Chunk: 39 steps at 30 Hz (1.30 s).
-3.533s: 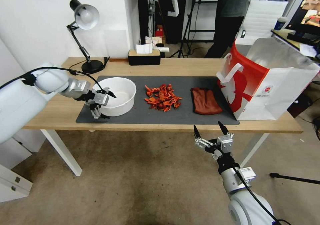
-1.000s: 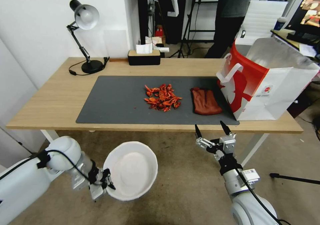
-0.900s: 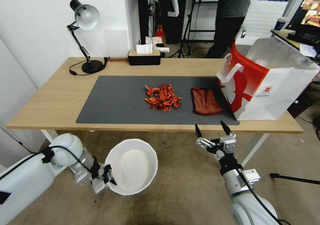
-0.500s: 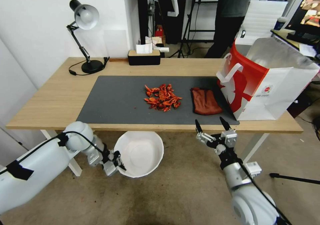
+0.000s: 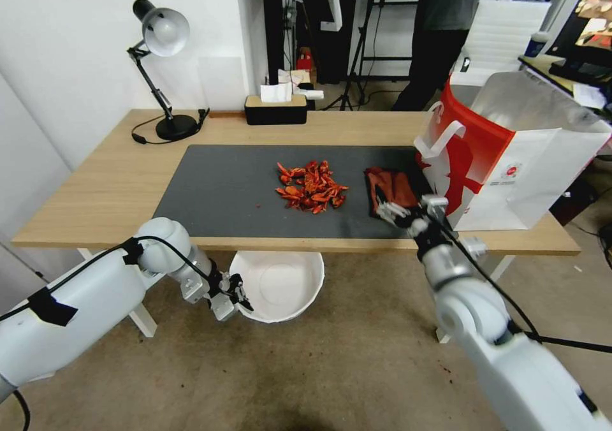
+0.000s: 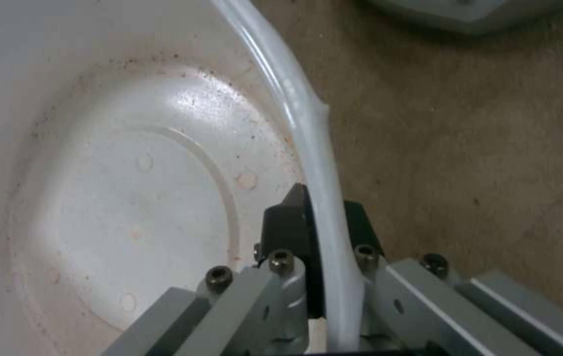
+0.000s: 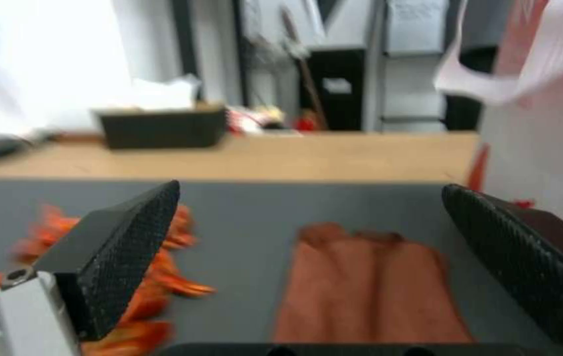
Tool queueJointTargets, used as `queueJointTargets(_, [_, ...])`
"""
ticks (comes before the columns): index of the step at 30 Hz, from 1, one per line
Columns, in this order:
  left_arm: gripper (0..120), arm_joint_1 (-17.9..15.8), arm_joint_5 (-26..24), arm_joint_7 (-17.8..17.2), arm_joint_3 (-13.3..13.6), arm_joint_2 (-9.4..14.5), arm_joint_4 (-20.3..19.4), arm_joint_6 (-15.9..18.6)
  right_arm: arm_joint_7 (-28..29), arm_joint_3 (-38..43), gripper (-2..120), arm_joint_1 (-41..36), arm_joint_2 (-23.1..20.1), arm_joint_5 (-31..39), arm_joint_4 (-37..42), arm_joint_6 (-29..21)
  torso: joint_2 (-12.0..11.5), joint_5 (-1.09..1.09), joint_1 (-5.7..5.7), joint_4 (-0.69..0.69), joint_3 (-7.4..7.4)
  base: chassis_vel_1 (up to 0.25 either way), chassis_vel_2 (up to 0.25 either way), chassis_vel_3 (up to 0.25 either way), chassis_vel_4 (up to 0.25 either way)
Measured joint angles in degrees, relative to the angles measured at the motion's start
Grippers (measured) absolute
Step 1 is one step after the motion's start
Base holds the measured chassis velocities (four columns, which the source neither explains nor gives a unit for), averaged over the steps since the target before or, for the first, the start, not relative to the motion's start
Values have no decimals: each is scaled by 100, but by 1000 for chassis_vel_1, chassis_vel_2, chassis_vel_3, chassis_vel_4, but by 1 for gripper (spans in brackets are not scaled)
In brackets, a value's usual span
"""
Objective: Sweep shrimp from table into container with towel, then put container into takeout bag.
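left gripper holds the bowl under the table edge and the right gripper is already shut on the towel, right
Not quite. The left gripper does hold the bowl under the table edge, but the right gripper is open over the towel, as the right wrist view shows.

shrimp: heap of small orange-red curled shrimp [image 5: 312, 187] on dark grey mat [image 5: 217, 195], mid light-wood table [image 5: 115, 182]
towel: rust-brown cloth towel [image 5: 396, 185] right of the heap
bag: red-and-white paper takeout bag [image 5: 510, 163] right of the towel
bowl: round white container [image 5: 284, 284] below the table's front edge
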Motion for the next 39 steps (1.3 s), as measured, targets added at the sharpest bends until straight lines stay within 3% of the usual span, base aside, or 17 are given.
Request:
queueJointTargets(1, [0,0,0,0,0,0,0,0,0,0,100,0,0,0,0,0,0,0,0,0,0,0,0,0,0])
queueJointTargets(4, [0,13,82,4,54,-12,-5,-17,765,-351,100,556,53,43,-275,-624,0,-1,0,-2,0,0,0,0,0])
queueJointTargets(11, [0,65,134,-17,43,-35,41,-53,1536,-568,100,773,169,328,-471,-1390,0,-2,0,-2,-1,0,0,0,0])
queueJointTargets(29, [0,249,133,-48,-114,20,24,-127,1836,-725,99,865,339,450,-774,-1723,0,-2,-2,-2,-1,0,0,0,0])
queueJointTargets(32, [0,270,133,-76,-115,40,20,-138,1938,-728,95,860,353,526,-790,-1758,0,-2,-2,-2,-1,0,0,0,0])
queueJointTargets(35, [0,272,125,-106,-115,90,-22,-146,2138,-728,79,859,369,757,-800,-1868,0,-2,-2,-2,-2,0,0,0,0])
queueJointTargets(39, [0,272,119,-120,-117,114,-27,-149,2171,-726,68,839,378,804,-800,-1880,0,-2,-2,-2,-2,0,0,0,0])
